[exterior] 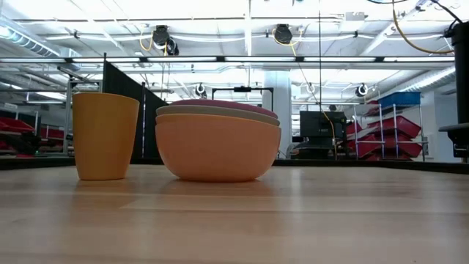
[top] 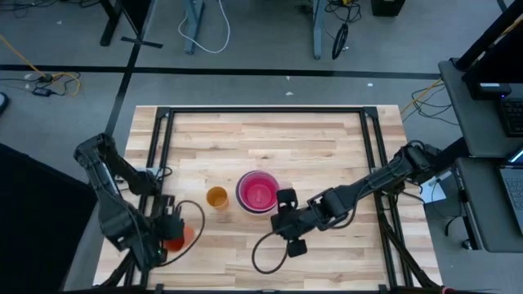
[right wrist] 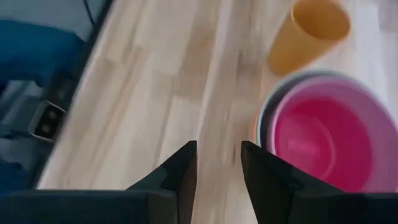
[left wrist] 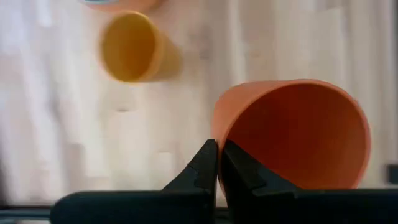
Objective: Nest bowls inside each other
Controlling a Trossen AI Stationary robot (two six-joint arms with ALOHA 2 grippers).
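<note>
A stack of nested bowls [top: 258, 193] stands mid-table. In the low view the orange bowl [exterior: 217, 150] is at the bottom with grey and pink rims above it, and the magenta inside [right wrist: 323, 134] shows from above. An amber cup [top: 216, 198] stands upright just left of the stack. Near the left front corner my left gripper [left wrist: 218, 158] is shut on an orange cup [left wrist: 298, 134]. My right gripper [right wrist: 219, 165] hovers open beside the stack's near right side, with nothing between its fingers. My left gripper pinches the orange cup's wall at the rim [left wrist: 217, 127], one finger inside the cup and one outside. The fingers come from above, pointing steeply down. The cup is tilted, its mouth facing up toward the wrist; whether its base is off the table, I cannot tell.
Black frame rails [top: 160, 155] run along the table's left, far and right sides. A dark cable loop [top: 265, 249] hangs from my right gripper above the wood. Bare wood [top: 270, 143] stretches across the far half of the table.
</note>
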